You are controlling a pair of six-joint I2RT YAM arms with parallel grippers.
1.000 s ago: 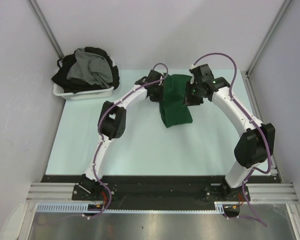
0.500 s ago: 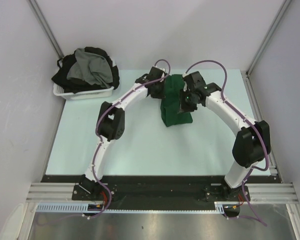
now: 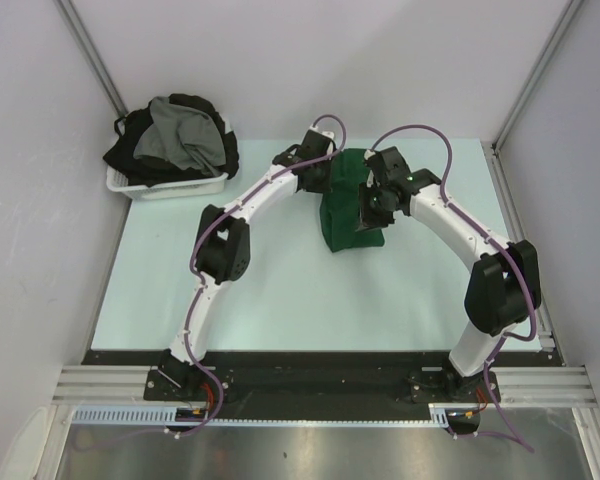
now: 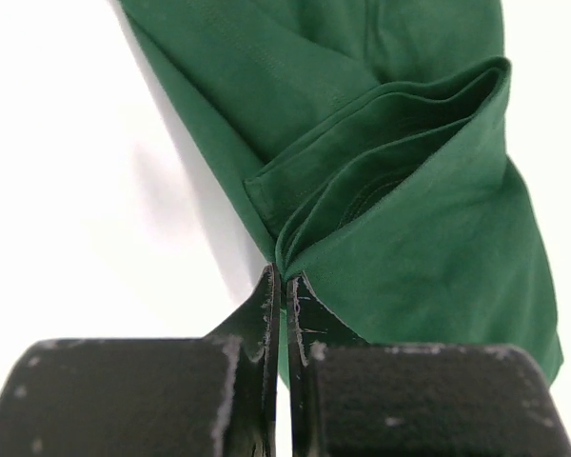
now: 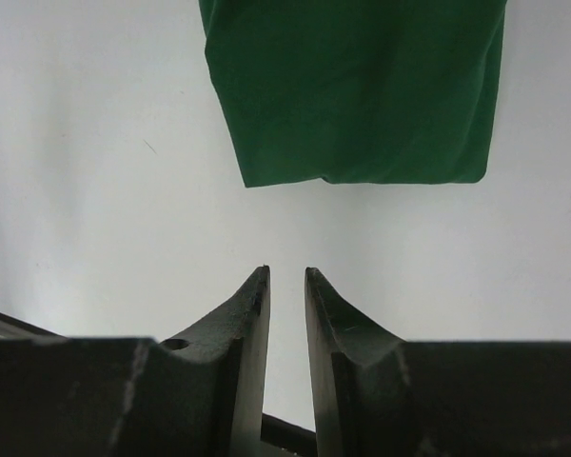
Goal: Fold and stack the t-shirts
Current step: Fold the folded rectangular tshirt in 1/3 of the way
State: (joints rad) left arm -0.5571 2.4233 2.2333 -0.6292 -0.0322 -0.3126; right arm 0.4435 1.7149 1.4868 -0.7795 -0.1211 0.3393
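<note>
A dark green t-shirt [image 3: 344,222] lies folded into a narrow strip at the middle of the table's far part. My left gripper [image 3: 322,178] is shut on a folded edge of it at its left side; the left wrist view shows the fingers [image 4: 281,276] pinching the green layers [image 4: 409,238]. My right gripper [image 3: 368,212] hovers over the shirt's right side. Its fingers [image 5: 285,271] stand a narrow gap apart with nothing between them, and the shirt's folded end [image 5: 352,86] lies ahead of them. Grey and black t-shirts [image 3: 185,140] are heaped at the far left.
A white plastic basket [image 3: 170,186] at the far left corner holds the heap of grey and black shirts. White walls enclose the table at the back and on both sides. Light table surface [image 3: 280,290] lies between the green shirt and the arm bases.
My right gripper has moved left and nearer, from beside the green shirt's right edge to over it. My left gripper has stayed shut on the shirt and risen a little.
</note>
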